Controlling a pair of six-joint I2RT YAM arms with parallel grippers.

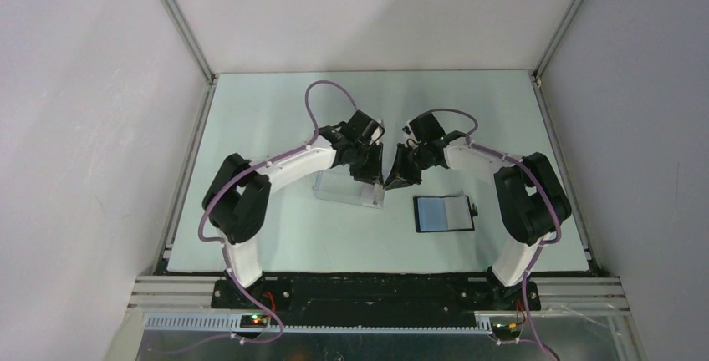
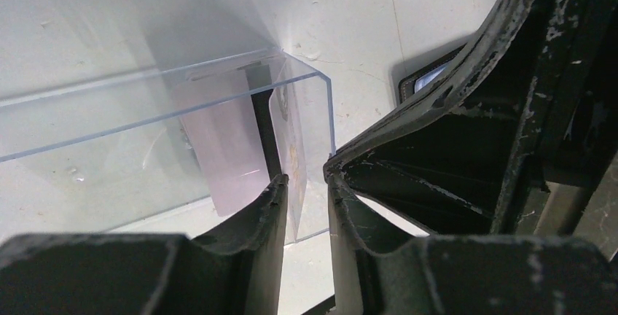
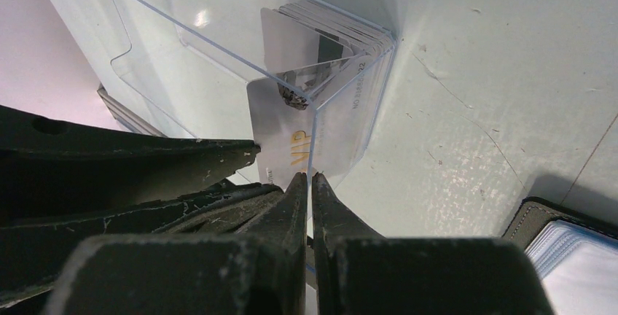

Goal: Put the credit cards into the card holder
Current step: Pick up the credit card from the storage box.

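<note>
Nearest the arm bases: small black folding card holder (image 1: 444,213), lying open and flat on the pale table (image 1: 276,240), right of centre. Its pale grey-blue pockets face up, presumably so a card can go in from above; I see no card in it. Just beyond, to its left: clear plastic box (image 1: 334,187), rectangular and open-topped. The thin whitish plastic credit cards (image 3: 342,34) stand on edge in a stack packed against the box's right end wall; none is out yet. One silver-white card with gold "VIP" lettering, the VIP card (image 3: 288,147), leans off the stack, tipped toward the wrist cameras. Both grippers meet over that end of the box. Left gripper (image 2: 306,184): fingers parted a little, straddling the leaning card's edge and the box's end wall. No squeeze is evident; likely it is steadying the box or the card. Right gripper (image 3: 306,182): fingers closed to a hairline, tips at the box corner just under the VIP card. Whether the card's edge is actually nipped, I cannot tell. Judgement: the first card is being teased loose; the transfer to the holder has not begun.
</note>
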